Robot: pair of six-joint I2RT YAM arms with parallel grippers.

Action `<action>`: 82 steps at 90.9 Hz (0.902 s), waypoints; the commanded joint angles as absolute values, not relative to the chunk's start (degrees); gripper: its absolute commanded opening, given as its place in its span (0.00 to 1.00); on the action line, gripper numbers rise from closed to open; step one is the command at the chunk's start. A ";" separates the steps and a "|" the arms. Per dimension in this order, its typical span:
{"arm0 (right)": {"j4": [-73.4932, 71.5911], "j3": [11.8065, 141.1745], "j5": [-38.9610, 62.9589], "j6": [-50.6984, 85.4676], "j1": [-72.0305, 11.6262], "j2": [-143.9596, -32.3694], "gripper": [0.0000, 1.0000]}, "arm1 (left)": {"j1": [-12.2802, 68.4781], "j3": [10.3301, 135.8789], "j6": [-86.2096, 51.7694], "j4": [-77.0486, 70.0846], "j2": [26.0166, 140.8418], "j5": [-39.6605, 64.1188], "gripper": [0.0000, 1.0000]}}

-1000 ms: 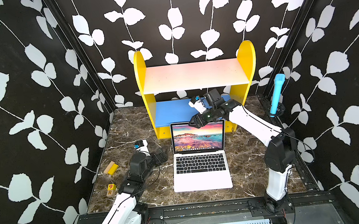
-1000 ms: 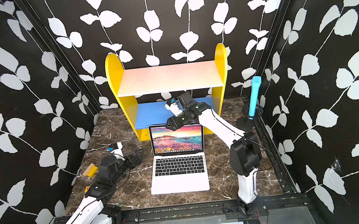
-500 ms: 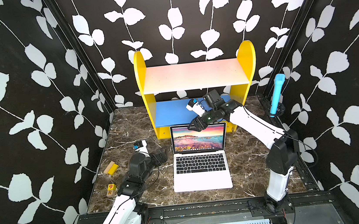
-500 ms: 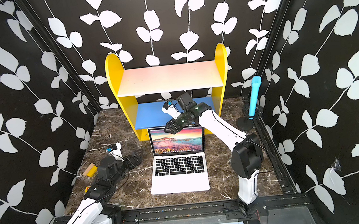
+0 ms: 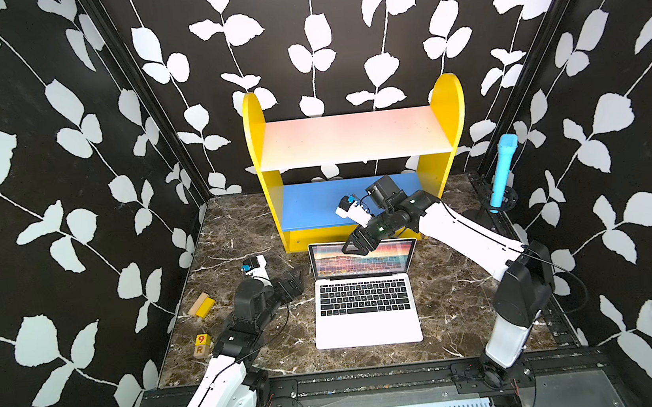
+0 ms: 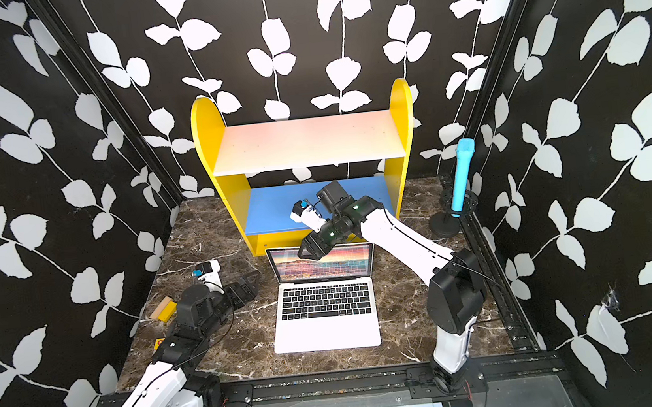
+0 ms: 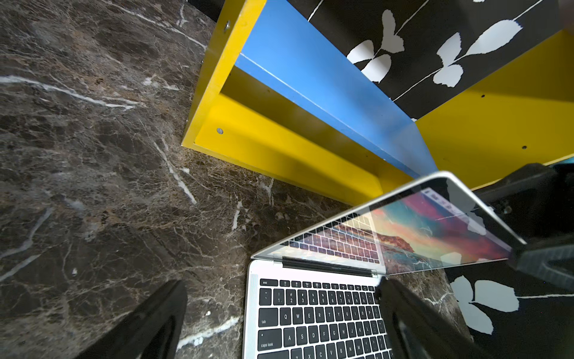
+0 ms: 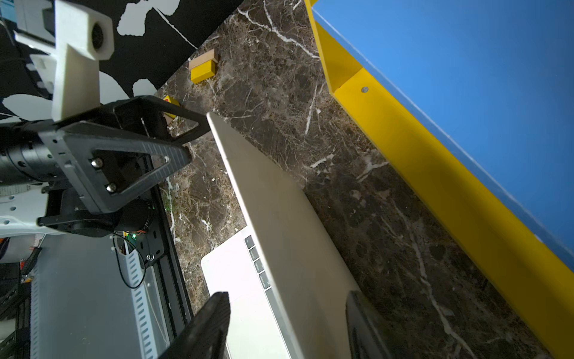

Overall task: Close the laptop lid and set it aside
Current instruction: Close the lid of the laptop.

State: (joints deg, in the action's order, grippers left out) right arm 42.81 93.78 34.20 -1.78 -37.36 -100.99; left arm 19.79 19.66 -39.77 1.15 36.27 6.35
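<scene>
laptop (image 5: 366, 324): open on table (image 5: 236, 230), lid (image 8: 279, 217) up. right claw (image 5: 356, 247): astride lid's top edge, jaws parted, one either side, nothing clenched; likely set so to tip it shut. left claw (image 5: 297, 284): released, empty, near laptop's left hinge corner, probably posted to carry. shelf (image 5: 447, 117): close behind right claw, cramping it. blocks (image 5: 202, 306): outboard of left claw, clear of the work.

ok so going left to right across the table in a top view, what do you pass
yellow block → left gripper → laptop → blue tube
</scene>
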 commanded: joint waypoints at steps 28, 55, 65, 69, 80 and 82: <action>46.57 86.67 34.50 -1.92 -41.95 -96.68 0.66 | 19.96 19.41 -37.97 3.47 34.07 4.77 0.98; 45.58 82.70 33.31 -1.61 -43.97 -93.00 0.72 | 19.95 19.94 -37.62 4.03 33.82 4.13 0.98; 44.87 81.02 33.26 -1.17 -44.57 -92.11 0.72 | 19.95 20.20 -37.53 4.17 33.83 4.04 0.99; 44.58 80.41 33.23 -0.92 -44.78 -90.64 0.73 | 20.00 20.26 -37.53 4.22 33.84 3.96 0.98; 43.97 78.89 33.22 -0.45 -45.72 -88.67 0.74 | 19.96 20.49 -37.44 4.30 33.89 3.96 0.99; 43.84 78.61 33.22 -0.38 -45.88 -88.39 0.74 | 19.95 20.55 -37.38 4.37 33.87 3.96 0.98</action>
